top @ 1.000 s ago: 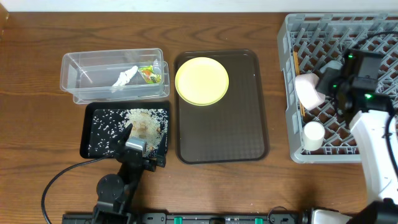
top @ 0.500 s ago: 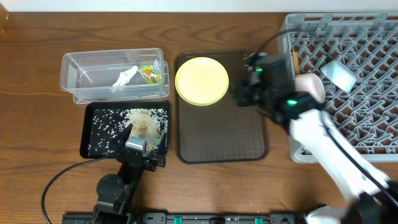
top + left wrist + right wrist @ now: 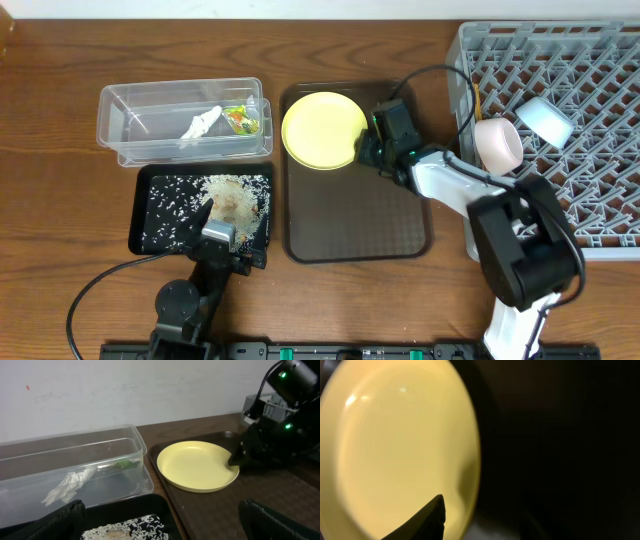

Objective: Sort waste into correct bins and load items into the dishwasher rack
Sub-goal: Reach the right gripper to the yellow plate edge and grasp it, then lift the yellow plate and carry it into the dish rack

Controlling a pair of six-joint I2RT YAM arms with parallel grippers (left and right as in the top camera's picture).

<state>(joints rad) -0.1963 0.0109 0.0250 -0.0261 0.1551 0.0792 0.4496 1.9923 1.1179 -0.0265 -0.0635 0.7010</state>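
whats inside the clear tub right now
In the clear tub lie a crumpled white paper scrap and a green-orange-yellow wrapper, side by side towards its right end. The rest looks bare. The wrapper's underside and any print are not readable.

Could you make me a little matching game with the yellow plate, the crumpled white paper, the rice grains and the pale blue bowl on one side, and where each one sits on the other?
Things:
1. yellow plate
2. crumpled white paper
3. rice grains
4. pale blue bowl

Places:
A. in the grey rack
B. in the black tray
C. on the brown serving tray
D. in the clear tub

Pairs: 1-C, 2-D, 3-B, 4-A
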